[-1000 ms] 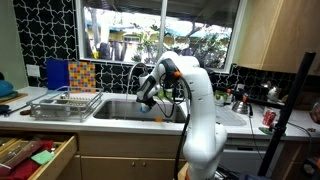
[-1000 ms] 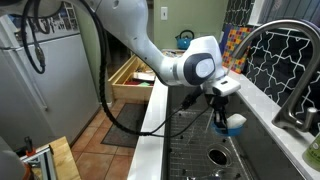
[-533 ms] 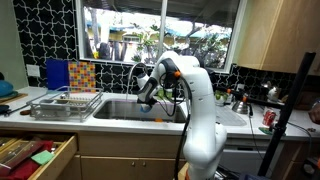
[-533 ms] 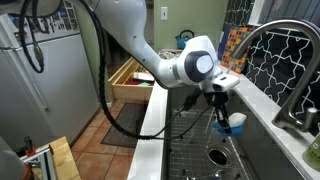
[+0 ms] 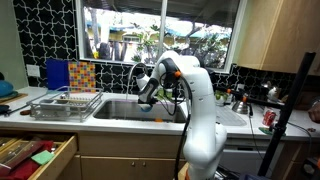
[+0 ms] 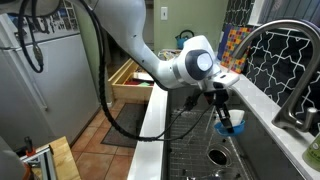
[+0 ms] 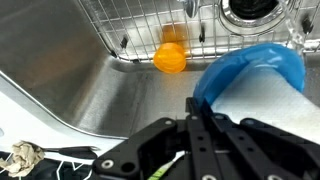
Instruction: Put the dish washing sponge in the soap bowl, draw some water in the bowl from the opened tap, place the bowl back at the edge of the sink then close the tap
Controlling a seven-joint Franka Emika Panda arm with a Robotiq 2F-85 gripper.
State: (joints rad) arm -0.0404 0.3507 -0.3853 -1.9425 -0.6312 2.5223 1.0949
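Bowl (image 7: pixel 255 75): blue, a white sponge inside, at 3 o'clock in the wrist view, held above the sink (image 7: pixel 90 95) floor.
Gripper (image 7: pixel 195 108): fingers narrow, pinching the bowl's rim at its 8 o'clock edge.
Arm (image 5: pixel 190 80): white, bent over the bench (image 6: pixel 150 130) edge, wrist pointing down into the basin.
Orange object (image 7: pixel 170 57): on the wire grid, 10 o'clock from the bowl.

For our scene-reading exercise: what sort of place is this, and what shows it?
Probably a home kitchen: a steel sink with a curved tap, a dish rack, and wooden cabinets.
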